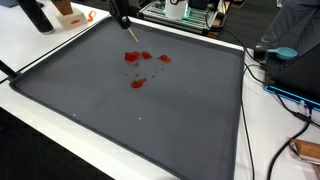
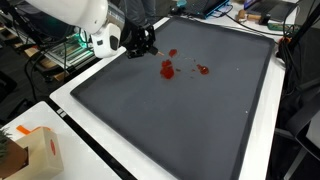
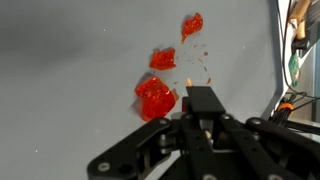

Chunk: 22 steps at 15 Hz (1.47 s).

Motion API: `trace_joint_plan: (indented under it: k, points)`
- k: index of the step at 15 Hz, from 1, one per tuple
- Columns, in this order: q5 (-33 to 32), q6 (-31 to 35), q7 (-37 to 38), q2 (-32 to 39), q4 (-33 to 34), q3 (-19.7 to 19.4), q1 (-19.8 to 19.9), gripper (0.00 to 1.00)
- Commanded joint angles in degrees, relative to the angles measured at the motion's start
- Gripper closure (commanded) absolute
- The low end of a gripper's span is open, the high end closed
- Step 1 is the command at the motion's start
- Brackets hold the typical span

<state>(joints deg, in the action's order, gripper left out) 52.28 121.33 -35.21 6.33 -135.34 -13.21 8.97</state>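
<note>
Several red blobs (image 1: 137,83) lie scattered on a dark grey mat (image 1: 150,125) and show in both exterior views (image 2: 167,69). My gripper (image 1: 122,17) hangs over the mat's far edge, close to the blobs (image 2: 140,42). In the wrist view the black fingers (image 3: 200,100) are shut together just right of the largest red blob (image 3: 155,97). They pinch a thin stick whose orange tip (image 3: 188,78) pokes out ahead of them. In an exterior view the stick (image 1: 131,33) slants down towards the mat. Two smaller blobs (image 3: 163,59) lie further ahead.
The mat lies on a white table (image 1: 45,45). A cardboard box (image 2: 35,152) stands near one corner. Cables (image 1: 268,95) and a blue object (image 1: 285,52) lie beside the mat. Lab equipment (image 1: 185,12) stands behind it.
</note>
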Motion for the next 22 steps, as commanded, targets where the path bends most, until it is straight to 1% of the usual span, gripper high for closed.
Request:
trace_joint_plan:
  k: [1, 6, 9, 13, 16, 18, 22]
  points:
    - [0.87, 2.94, 1.45, 0.04, -0.75, 1.51, 0.83, 0.97]
    - [-0.39, 4.25, 6.06, -1.32, -1.57, 2.54, 0.28, 0.97]
    - [-1.54, 4.68, 10.01, -2.99, -2.1, 3.35, -0.22, 0.97]
    - [-5.03, 5.67, 17.07, -6.37, -2.83, 4.57, -1.32, 0.97]
    - [-10.61, 5.73, 24.09, -8.93, -2.65, 5.83, -2.18, 0.97]
    - [-15.84, 5.83, 29.96, -11.07, -2.53, 6.92, -2.96, 0.97]
    - [-28.78, 4.87, 43.58, -14.59, -1.79, 9.97, -4.66, 0.97]
